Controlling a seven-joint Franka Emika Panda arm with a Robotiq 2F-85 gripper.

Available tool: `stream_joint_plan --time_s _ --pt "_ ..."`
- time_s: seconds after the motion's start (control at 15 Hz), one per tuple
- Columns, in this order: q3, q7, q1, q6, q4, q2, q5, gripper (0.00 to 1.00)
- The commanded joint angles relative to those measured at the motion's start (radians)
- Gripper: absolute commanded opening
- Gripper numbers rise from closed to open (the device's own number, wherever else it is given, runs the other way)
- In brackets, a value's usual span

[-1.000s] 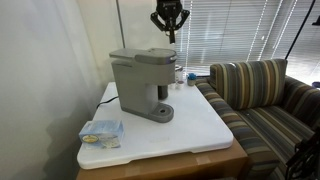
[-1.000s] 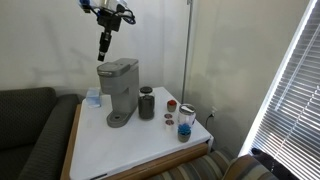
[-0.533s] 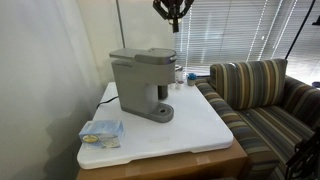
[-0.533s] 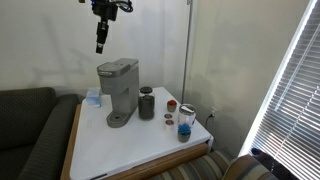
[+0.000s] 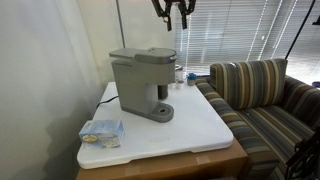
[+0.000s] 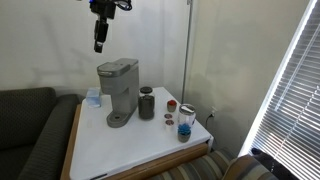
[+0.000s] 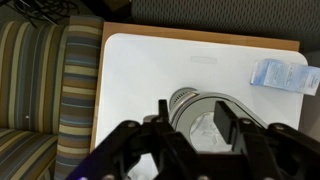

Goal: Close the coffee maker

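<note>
The grey coffee maker (image 5: 140, 82) (image 6: 118, 90) stands on the white table (image 5: 190, 135), and its top lid lies flat down in both exterior views. My gripper (image 5: 175, 12) (image 6: 98, 44) hangs high above the machine, well clear of it. In the wrist view, straight below the open gripper (image 7: 193, 110), the coffee maker (image 7: 185, 98) shows from above. The fingers (image 7: 222, 108) stand apart with nothing between them.
A blue-and-white packet (image 5: 101, 132) (image 7: 280, 75) lies at a table corner. A dark canister (image 6: 147, 103), a red-lidded jar (image 6: 170, 105) and a glass jar (image 6: 185, 122) stand beside the machine. A striped sofa (image 5: 260, 100) borders one side of the table and a dark couch (image 6: 30, 130) another.
The gripper has risen further above the coffee maker, and its jaws have gone from shut to open. The machine has not moved.
</note>
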Motion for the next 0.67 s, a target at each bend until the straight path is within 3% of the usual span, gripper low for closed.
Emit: stream_joint_plan --time_s 0.0,0.2,0.4,0.6 --pt "-0.003 -0.058 0.002 0.019 -0.059 -0.043 -0.002 0.83" --pt "-0.001 -0.107 0.000 0.009 -0.052 -0.037 0.001 0.99" --pt "0.005 -0.180 -0.006 0.014 -0.047 -0.032 0.010 1.00" --pt "-0.004 -0.152 0.004 -0.004 0.000 0.001 0.003 1.00"
